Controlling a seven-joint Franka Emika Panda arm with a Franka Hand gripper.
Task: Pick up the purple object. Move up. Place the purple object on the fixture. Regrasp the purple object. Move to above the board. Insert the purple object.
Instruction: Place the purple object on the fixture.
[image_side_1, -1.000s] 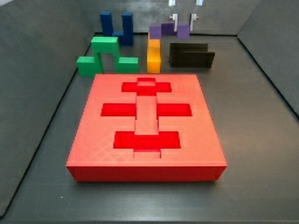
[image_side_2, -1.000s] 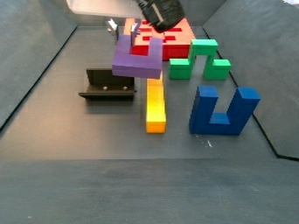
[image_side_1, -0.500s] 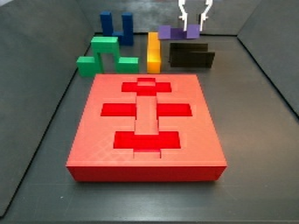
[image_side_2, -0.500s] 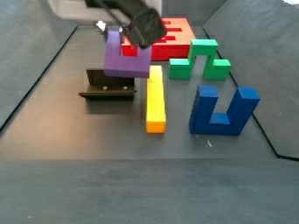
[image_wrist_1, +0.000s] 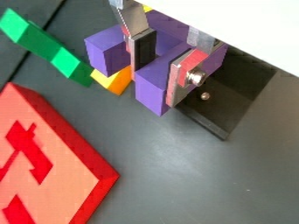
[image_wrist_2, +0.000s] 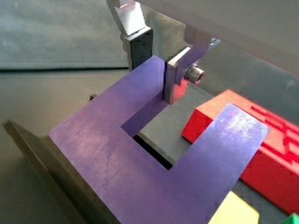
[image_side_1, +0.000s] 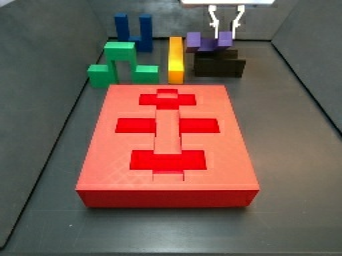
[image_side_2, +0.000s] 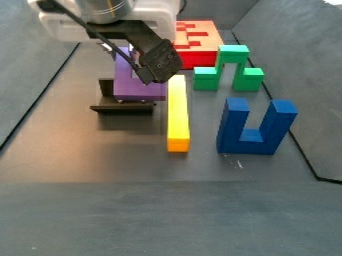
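In a wrist view the tool (image_wrist_1: 163, 54) is clamped on one prong of the purple object (image_wrist_1: 149, 74), its silver fingers (image_wrist_1: 187, 77) pressing the prong from both sides; the black fixture (image_wrist_1: 239, 96) lies just behind it, the yellow bar (image_wrist_1: 114, 80) and the green block (image_wrist_1: 47, 48) are near, and a corner of the red board (image_wrist_1: 47, 157) is in front. In a wrist view the purple object (image_wrist_2: 140, 144) fills the picture as a U, with the tool (image_wrist_2: 162, 54) closed on one prong and the board (image_wrist_2: 260, 153) beside. In a side view the tool (image_side_1: 222, 28) stands over the fixture (image_side_1: 219, 65) behind the board (image_side_1: 167, 140), and the purple object (image_side_1: 203, 42) is held in the air above the fixture. In a side view the purple object (image_side_2: 134, 82) is at the fixture (image_side_2: 123, 102), under the tool (image_side_2: 144, 58), just beside the yellow bar (image_side_2: 177, 112) and well apart from the blue block (image_side_2: 255, 127).
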